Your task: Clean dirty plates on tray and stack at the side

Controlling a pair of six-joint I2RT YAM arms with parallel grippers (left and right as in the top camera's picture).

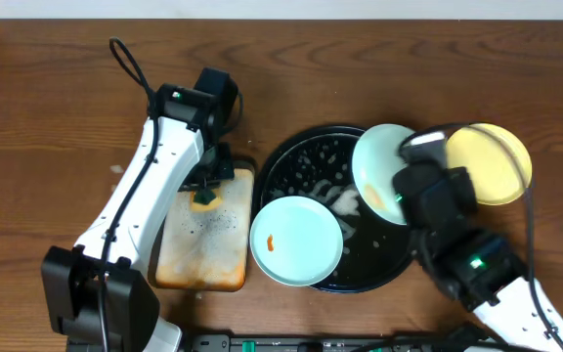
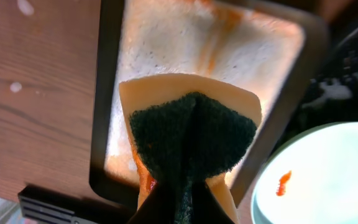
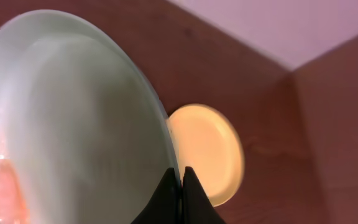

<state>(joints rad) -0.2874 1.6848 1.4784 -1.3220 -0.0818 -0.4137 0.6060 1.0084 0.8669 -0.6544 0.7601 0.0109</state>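
The right gripper [image 3: 180, 180] pinches a pale green round plate [image 3: 73, 124] by its rim, tipping it for wiping; the left gripper [image 2: 180, 208], nearer the desk's left edge, squeezes a yellow-green sponge [image 2: 194, 134], ready.

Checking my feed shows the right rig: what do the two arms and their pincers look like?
Both arms match: white tubular links between black joint housings. Left arm and right arm each carry a small green light and a thin black cable. The left pincer and right pincer have slim dark fingers.
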